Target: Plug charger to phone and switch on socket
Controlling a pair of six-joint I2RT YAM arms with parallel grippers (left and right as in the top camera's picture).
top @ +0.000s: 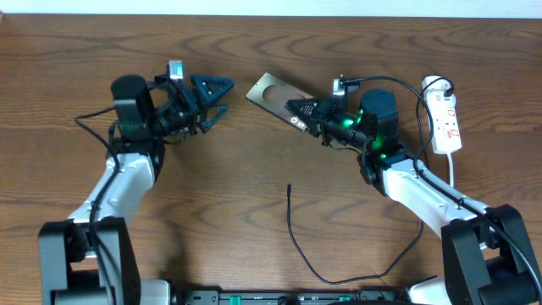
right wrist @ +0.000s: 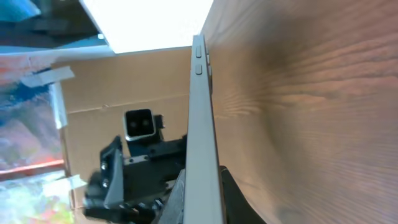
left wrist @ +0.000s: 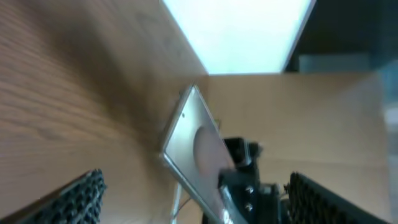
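Right gripper [top: 298, 114] clamped on one end of the phone [top: 269, 91], left gripper [top: 222, 102] spread empty just left of it, charger [top: 289, 203] loose on surface [top: 203, 203] nearer the robot than phone; phone-steadying step, next likely left taking phone's free end.

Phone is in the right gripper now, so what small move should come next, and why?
Probably move the open left gripper over to the phone's free end and grasp it. The right gripper is shut on the phone, while its free end points toward the left gripper, held by nothing.
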